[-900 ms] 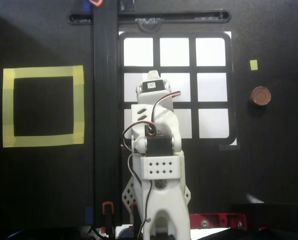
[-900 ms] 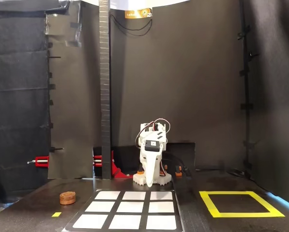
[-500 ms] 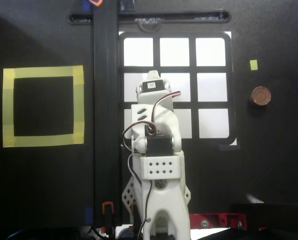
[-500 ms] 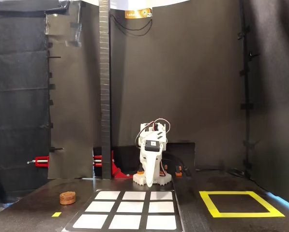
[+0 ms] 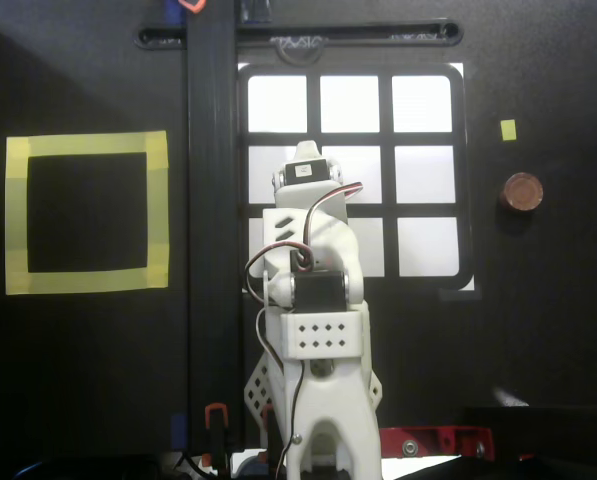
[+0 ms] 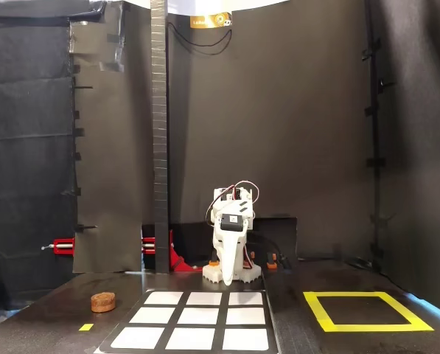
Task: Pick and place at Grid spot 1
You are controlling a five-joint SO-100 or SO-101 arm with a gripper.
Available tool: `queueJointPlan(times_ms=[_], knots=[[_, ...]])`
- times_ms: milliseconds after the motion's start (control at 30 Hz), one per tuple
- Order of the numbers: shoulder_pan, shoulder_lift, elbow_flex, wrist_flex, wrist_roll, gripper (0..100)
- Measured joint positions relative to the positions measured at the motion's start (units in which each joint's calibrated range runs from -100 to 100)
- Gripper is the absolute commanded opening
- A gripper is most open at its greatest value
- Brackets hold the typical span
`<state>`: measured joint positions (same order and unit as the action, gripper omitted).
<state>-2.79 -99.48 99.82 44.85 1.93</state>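
Observation:
A round brown wooden disc (image 5: 522, 191) lies on the black table, right of the grid in the overhead view and left of it (image 6: 102, 301) in the fixed view. Grid spot 1 (image 5: 277, 104) is the bright white upper-left cell of the black-framed grid in the overhead view, and it is bare. The white arm (image 5: 313, 260) is folded over the grid's lower left cells. My gripper (image 6: 228, 279) hangs tip-down over the grid's middle row, shut and holding nothing, far from the disc. In the overhead view the fingertips show just past the wrist.
A yellow tape square (image 5: 86, 213) marks the table left of the grid in the overhead view. A black upright post (image 6: 159, 133) stands beside the arm's base. A small yellow tape mark (image 5: 508, 129) lies near the disc. Red clamps (image 6: 65, 244) sit at the back edge.

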Motion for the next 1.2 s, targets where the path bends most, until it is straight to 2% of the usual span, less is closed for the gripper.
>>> queueJointPlan(times_ms=[733, 833, 1000, 1200], knots=[[0.16, 0.09, 0.0, -0.41, 0.0, 0], [0.9, 8.27, -2.28, -3.86, 0.0, 0], [2.54, 34.2, -23.54, -0.25, 0.0, 0], [5.5, 65.54, -61.31, 18.47, 0.0, 0]])
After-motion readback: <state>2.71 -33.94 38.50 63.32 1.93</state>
